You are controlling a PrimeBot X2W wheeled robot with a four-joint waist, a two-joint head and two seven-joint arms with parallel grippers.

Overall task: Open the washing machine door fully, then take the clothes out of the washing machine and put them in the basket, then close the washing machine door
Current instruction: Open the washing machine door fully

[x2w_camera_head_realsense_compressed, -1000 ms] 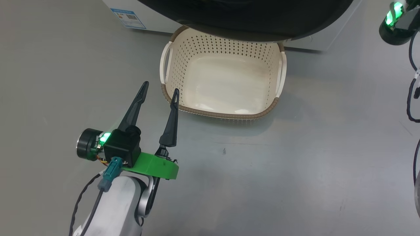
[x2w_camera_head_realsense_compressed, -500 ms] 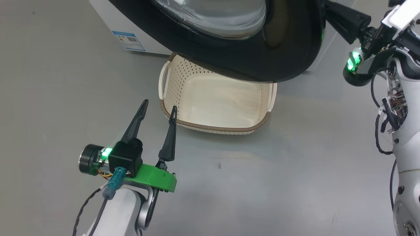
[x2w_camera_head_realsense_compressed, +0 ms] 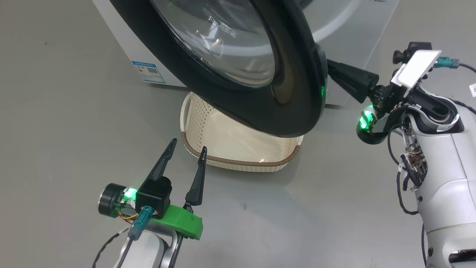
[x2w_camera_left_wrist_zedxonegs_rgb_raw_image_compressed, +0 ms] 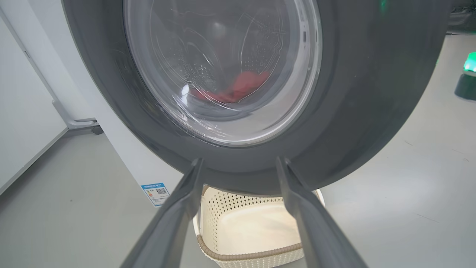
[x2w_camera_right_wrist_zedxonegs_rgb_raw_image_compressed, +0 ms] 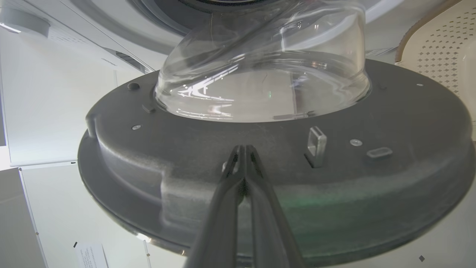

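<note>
Grey floor (x2w_camera_head_realsense_compressed: pixel 316 208), my left gripper (x2w_camera_head_realsense_compressed: pixel 189 144) spread, hovering low beside basket (x2w_camera_head_realsense_compressed: pixel 238 160), my right gripper (x2w_camera_right_wrist_zedxonegs_rgb_raw_image_compressed: pixel 244 148) pressed together, tips at washing machine door (x2w_camera_head_realsense_compressed: pixel 297 93) inner face.

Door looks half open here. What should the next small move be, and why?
Probably swing the right tool further outward against the inner face of the washing machine door. The tool is shut with its tips at that face, the door hangs only part open over the empty basket, and the red clothes lie inside behind its glass.

Smooth grey floor (x2w_camera_head_realsense_compressed: pixel 334 223), glossy sheen; white wall (x2w_camera_left_wrist_zedxonegs_rgb_raw_image_compressed: pixel 22 111).
</note>
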